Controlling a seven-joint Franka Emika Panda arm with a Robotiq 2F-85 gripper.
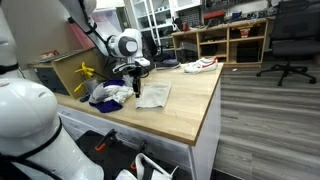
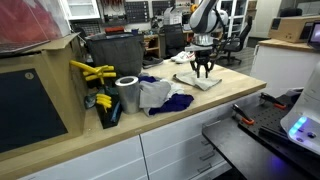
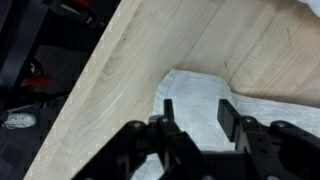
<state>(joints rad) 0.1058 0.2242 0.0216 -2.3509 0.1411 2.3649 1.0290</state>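
Observation:
My gripper [image 3: 197, 112] is open and empty, hovering just above a white cloth [image 3: 195, 95] that lies flat on the wooden table [image 3: 150, 50]. In both exterior views the gripper [image 1: 136, 84] [image 2: 203, 68] hangs fingers-down over the cloth [image 1: 155, 95] [image 2: 200, 80]. The fingers straddle the cloth's near part without holding it. A heap of blue and white cloths [image 1: 108, 95] [image 2: 160, 97] lies beside it on the table.
A grey roll [image 2: 127, 95] and a dark bin with yellow tools [image 2: 95, 85] stand by the heap. A white shoe [image 1: 198, 65] lies at the table's far end. The table edge [image 3: 85, 90] drops to the floor. An office chair [image 1: 290, 45] and shelves [image 1: 225, 40] stand beyond.

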